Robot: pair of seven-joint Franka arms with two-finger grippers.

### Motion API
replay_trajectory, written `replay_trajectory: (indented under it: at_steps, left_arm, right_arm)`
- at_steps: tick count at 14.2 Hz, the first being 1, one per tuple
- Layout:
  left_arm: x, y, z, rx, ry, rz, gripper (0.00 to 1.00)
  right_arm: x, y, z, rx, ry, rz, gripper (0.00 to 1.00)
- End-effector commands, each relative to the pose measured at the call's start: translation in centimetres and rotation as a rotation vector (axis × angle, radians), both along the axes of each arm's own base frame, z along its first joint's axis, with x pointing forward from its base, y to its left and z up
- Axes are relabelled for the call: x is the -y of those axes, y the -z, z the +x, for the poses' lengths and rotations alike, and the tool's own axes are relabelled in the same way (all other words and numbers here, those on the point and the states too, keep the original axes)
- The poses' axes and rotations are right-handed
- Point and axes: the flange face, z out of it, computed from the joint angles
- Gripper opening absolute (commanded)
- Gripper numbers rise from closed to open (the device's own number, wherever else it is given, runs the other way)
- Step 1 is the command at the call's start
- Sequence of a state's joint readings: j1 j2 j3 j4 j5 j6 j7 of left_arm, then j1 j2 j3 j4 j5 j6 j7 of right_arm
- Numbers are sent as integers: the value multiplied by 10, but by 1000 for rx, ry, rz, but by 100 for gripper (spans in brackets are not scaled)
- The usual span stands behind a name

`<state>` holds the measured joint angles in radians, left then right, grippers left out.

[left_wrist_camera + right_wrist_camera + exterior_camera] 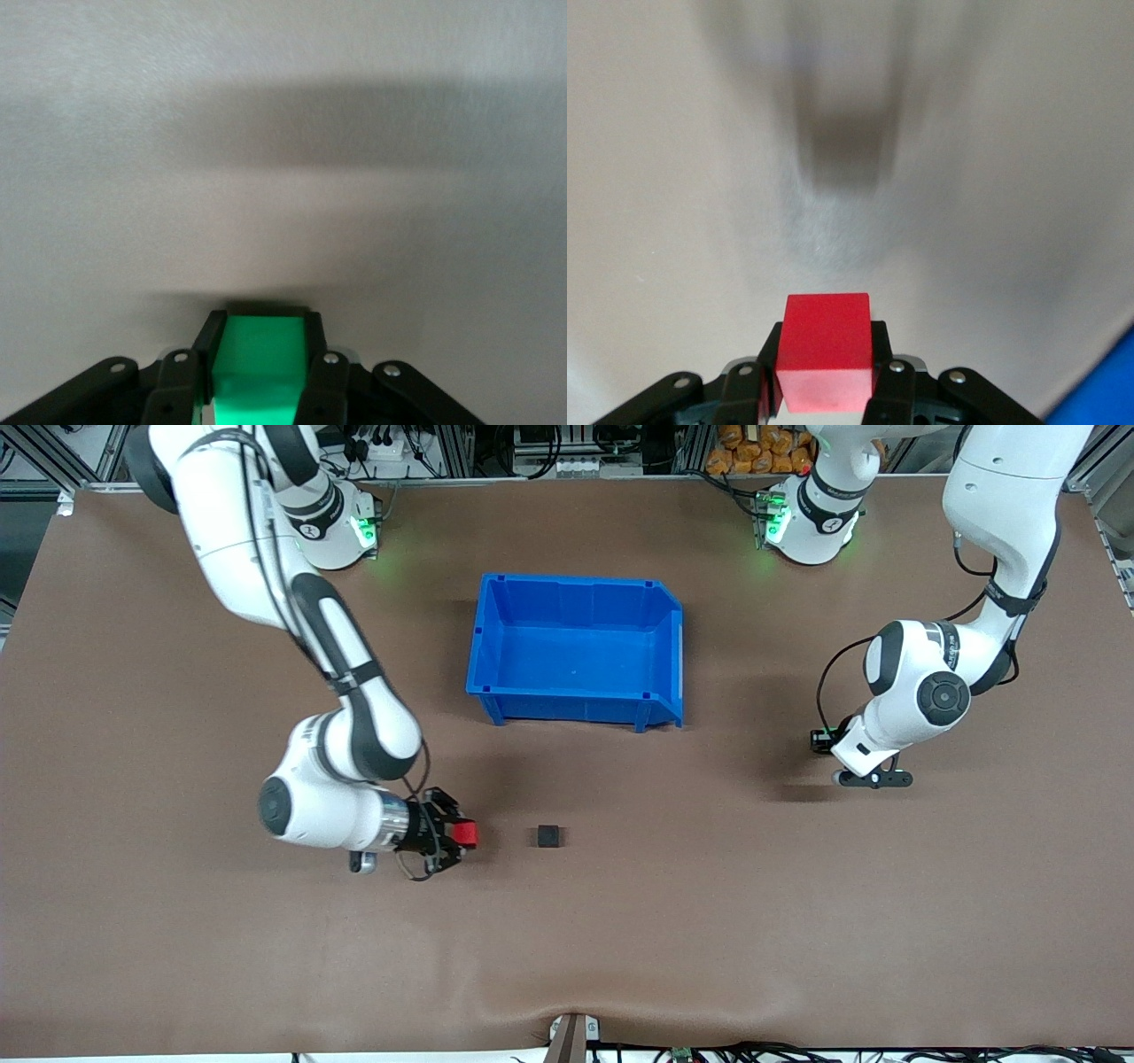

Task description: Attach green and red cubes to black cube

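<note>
Front view: right gripper (462, 833) clamped on the red cube (467, 833), low over the brown table (709, 921), toward the right arm's end. Black cube (548, 835) sits on the table just beside it, a gap between the two, not touching. Blue bin (576, 646) is farther from the front camera than the black cube, mid-table.

The right wrist view confirms the grip: red cube (827, 351) pinched between both fingers (886, 376), top face and one side visible. The dark smear (846, 146) ahead of it is the gripper's shadow on the table. A sliver of the bin (1107, 390) shows at the frame corner.

Left gripper (873, 778) hangs low over the table toward the left arm's end, well apart from bin and black cube. From the front its fingers and a thin green edge of its load show beside the wrist. The left wrist view shows the green cube (261, 367), squeezed between the fingers (316, 372) (lower part cut off by the frame edge). Beyond that, that view is just bare table (283, 133) with a broad shadow band.

Surface: matte brown mat, slight ripple at the edge nearest the front camera. Along the top of the front view: both arm bases with green lights, cables, aluminium framing, some orange items (762, 452) too small to identify.
</note>
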<state>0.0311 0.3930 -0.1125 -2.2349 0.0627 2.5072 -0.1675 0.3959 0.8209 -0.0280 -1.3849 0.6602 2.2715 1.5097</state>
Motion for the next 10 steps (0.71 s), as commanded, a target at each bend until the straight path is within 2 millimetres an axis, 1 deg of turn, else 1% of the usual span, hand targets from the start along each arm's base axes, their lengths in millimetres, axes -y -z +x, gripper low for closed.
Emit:
replay_trajectory:
  at_steps: [1,2,3,4,5,7,8,9,10]
  left_arm:
    - [35,-36,23,14,-179,27,0]
    - [50,-47,33,12,-267,34,0]
    - [72,-63,45,21,-369,41,0]
    - [94,-71,54,27,-466,49,0]
    - [115,-80,65,40,-566,52,0]
    - [159,-91,81,47,-737,54,0]
    - [176,-94,90,50,-832,54,0]
    - [199,-95,96,53,-932,52,0]
    - [222,-96,99,58,-1020,46,0]
  right_arm:
    - [-22,17,-6,-16,96,-4,0]
    - [-24,18,-6,-27,131,-4,0]
    - [-27,22,-8,-41,154,-4,0]
    - [-35,25,-12,-48,153,-6,0]
    - [-37,28,-14,-53,153,-9,0]
    - [-41,34,-16,-51,152,-12,0]
    - [-48,40,-20,-57,148,-13,0]
    - [-54,49,-24,-67,156,-6,0]
    - [-58,53,-24,-55,170,3,0]
